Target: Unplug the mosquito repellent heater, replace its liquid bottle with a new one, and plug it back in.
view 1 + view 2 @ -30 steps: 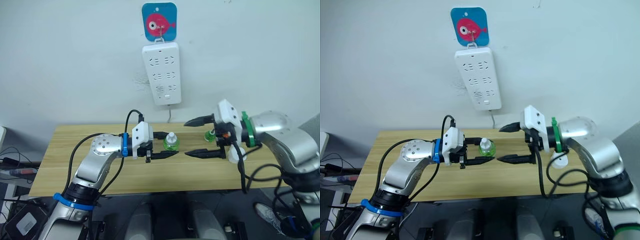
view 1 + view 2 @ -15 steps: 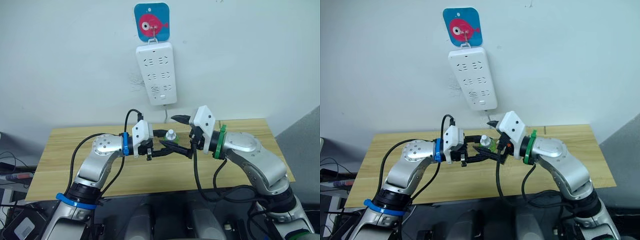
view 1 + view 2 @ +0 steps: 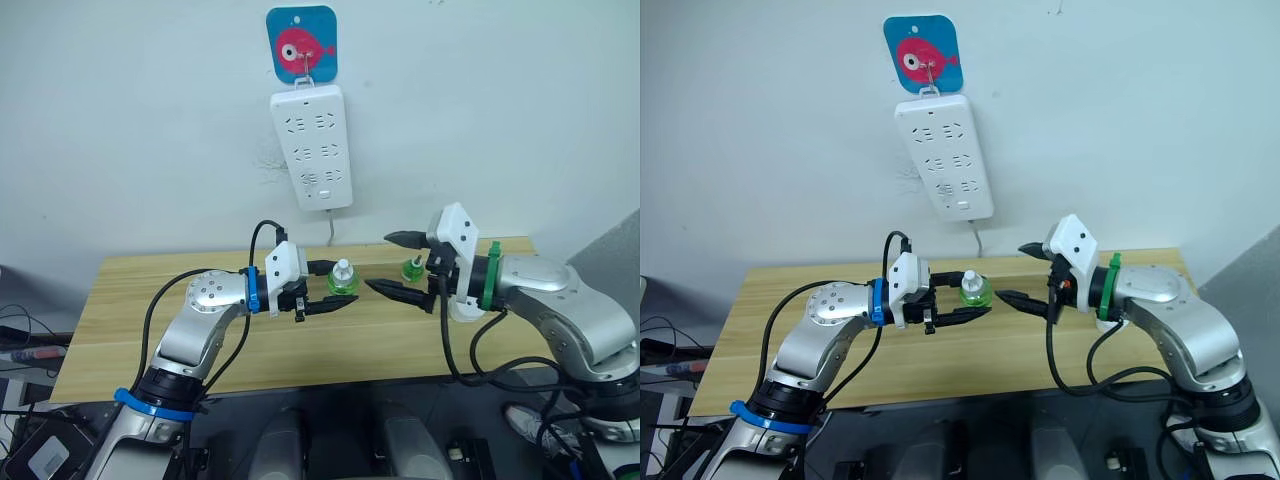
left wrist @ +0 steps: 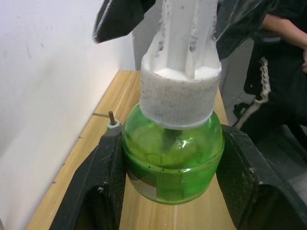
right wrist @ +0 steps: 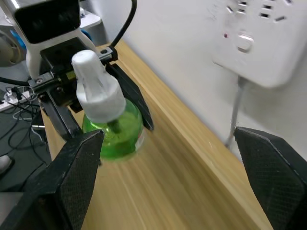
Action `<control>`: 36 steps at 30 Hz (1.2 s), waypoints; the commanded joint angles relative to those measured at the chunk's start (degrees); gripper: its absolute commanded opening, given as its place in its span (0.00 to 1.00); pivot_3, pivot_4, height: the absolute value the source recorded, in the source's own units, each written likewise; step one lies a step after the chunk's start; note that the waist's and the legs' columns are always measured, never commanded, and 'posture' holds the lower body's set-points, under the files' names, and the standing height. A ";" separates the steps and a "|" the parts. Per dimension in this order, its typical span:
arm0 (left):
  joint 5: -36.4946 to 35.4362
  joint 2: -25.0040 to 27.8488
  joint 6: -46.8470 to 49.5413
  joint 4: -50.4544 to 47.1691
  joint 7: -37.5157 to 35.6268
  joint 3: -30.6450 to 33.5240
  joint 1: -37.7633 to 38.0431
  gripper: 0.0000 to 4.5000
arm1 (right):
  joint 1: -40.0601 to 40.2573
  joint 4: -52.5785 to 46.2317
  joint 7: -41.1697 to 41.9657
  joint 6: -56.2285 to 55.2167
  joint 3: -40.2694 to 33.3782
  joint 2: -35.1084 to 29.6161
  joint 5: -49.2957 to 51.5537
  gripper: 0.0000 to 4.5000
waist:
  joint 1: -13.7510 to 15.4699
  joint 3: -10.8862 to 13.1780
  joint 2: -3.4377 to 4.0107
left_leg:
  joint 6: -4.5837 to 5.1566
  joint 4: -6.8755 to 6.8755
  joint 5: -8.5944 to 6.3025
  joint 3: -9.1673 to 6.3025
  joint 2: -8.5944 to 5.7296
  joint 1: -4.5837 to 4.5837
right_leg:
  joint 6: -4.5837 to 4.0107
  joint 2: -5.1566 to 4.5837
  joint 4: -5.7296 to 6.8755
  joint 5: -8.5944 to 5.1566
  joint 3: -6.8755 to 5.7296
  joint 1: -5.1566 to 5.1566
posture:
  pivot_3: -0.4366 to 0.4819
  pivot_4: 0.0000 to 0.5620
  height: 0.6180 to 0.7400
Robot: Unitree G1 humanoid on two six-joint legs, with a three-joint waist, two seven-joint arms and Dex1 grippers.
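A green liquid bottle (image 3: 342, 281) with a white cap is held upright well above the table, and my left gripper (image 3: 335, 287) is shut on its body. In the left wrist view the black fingers (image 4: 108, 182) press both sides of the bottle (image 4: 172, 158). My right gripper (image 3: 378, 262) hangs open a short way to the right of it, empty. Behind that gripper a second green bottle (image 3: 412, 268) stands on the table. The white mosquito repellent heater (image 3: 463, 309) lies beneath my right wrist, mostly hidden.
A white power strip (image 3: 313, 148) hangs on the wall under a blue fish hook (image 3: 302, 45), its cord dropping behind the wooden table (image 3: 150, 330). A small pin-like wick stands up from the second green bottle near the wall. A person (image 4: 283, 48) stands beyond the table's right end.
My right gripper swung in close to the held bottle half a second ago, then drew back to the right, still open. The left gripper kept its hold in place.
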 commanded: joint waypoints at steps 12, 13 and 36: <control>-0.32 -0.38 -0.74 -1.45 -0.65 -0.29 -0.35 0.50 | -5.61 1.86 -10.30 -2.49 7.65 12.80 -5.08 1.00 | -0.15 0.00 0.00 | -0.01 0.02 0.00 0.01 -0.02 0.00 | 0.00 0.00 0.02 0.00 0.03 0.00 | 0.30 0.37 1.00; -0.26 -0.40 -0.80 -1.50 -0.69 -0.39 -0.31 0.50 | -5.97 2.44 -10.38 -2.69 7.36 13.17 -5.16 1.00 | -0.15 0.00 0.00 | -0.01 0.02 0.00 0.01 -0.02 0.00 | 0.00 0.00 0.02 0.00 0.03 -0.01 | 0.30 0.37 1.00; 0.03 0.43 -0.89 -0.59 -2.18 -0.23 -0.27 0.50 | -5.57 -4.80 -3.13 5.78 0.38 3.79 10.32 1.00 | -0.23 -0.01 -0.01 | 0.00 0.03 0.00 0.01 -0.01 -0.01 | 0.00 0.02 0.05 0.00 0.04 0.00 | 0.28 0.36 1.00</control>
